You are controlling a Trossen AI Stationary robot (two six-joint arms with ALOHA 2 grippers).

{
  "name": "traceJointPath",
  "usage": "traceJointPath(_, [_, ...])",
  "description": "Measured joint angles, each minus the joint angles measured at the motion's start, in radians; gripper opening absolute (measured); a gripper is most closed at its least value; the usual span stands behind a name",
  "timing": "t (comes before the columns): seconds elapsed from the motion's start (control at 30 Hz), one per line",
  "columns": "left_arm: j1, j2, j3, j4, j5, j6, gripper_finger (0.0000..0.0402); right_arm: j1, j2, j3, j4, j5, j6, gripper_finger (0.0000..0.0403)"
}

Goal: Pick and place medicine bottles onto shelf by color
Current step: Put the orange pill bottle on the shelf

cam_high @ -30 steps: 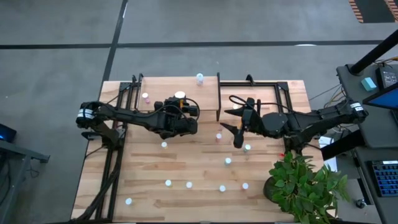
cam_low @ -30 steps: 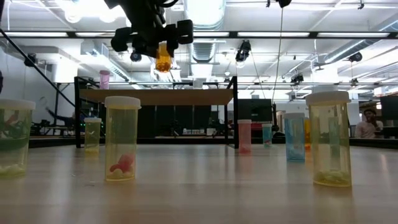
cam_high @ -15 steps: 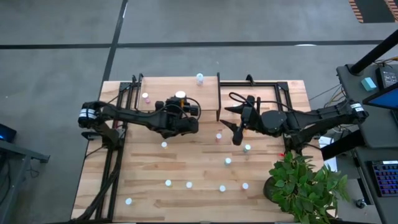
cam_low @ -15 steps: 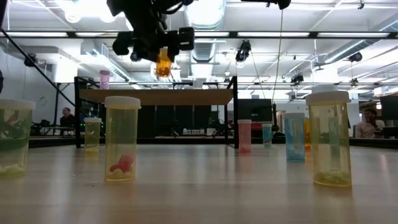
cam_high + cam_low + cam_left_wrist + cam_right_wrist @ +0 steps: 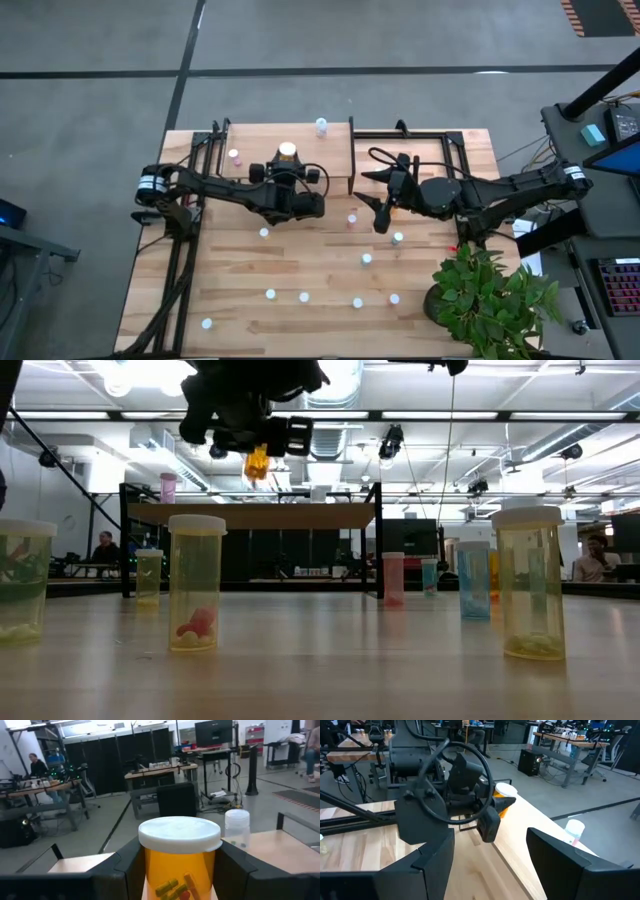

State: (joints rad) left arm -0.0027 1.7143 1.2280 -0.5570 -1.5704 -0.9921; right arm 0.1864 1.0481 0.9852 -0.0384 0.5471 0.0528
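Note:
An orange medicine bottle (image 5: 179, 870) with a white cap (image 5: 288, 151) hangs above the shelf (image 5: 250, 138), and my left gripper (image 5: 289, 168) is shut on it. In the low view the bottle (image 5: 257, 463) is clear of the shelf board (image 5: 250, 515). A pink bottle (image 5: 234, 156) and a bluish one (image 5: 321, 125) stand on their bases on the shelf. Several more bottles stand on the table, among them a yellowish one (image 5: 196, 582). My right gripper (image 5: 379, 196) hovers open over the table's middle right, with nothing between its fingers. My left gripper pinches the orange bottle's body (image 5: 150, 872) just below the cap, one finger (image 5: 125, 872) on each side. The fingers come level from the table's near side and point toward the far edge. The bottle stands upright with its cap up, lifted clear above the shelf.
White-capped bottles dot the table's near half (image 5: 304, 297). A black metal frame (image 5: 440, 135) stands at the far right of the table. A green potted plant (image 5: 490, 300) fills the near right corner. In the low view a large yellowish bottle (image 5: 530, 582) stands close.
My left gripper has rolled at the wrist over the shelf, still shut on the orange bottle. Seen from above, the gripper now points more squarely toward the far edge.

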Motion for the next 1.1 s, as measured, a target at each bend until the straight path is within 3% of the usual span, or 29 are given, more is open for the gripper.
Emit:
traceJointPath(0.2, [0.035, 0.044, -0.004, 0.011, 0.012, -0.003, 0.0158, 0.0, 0.0, 0.0, -0.005, 0.006, 0.0, 0.0237])
traceJointPath(0.43, [0.038, 0.051, -0.002, 0.032, 0.1, 0.003, 0.0158, -0.004, 0.0, 0.0, -0.008, 0.006, 0.0, 0.0237])
traceJointPath(0.77, [0.052, 0.075, -0.009, 0.061, 0.121, 0.0, 0.0159, -0.01, 0.0, 0.0, -0.008, 0.007, -0.001, 0.0237])
traceJointPath(1.1, [0.062, 0.08, -0.011, 0.079, 0.185, 0.001, 0.0224, -0.01, 0.0, 0.0, -0.008, 0.007, -0.001, 0.0237])
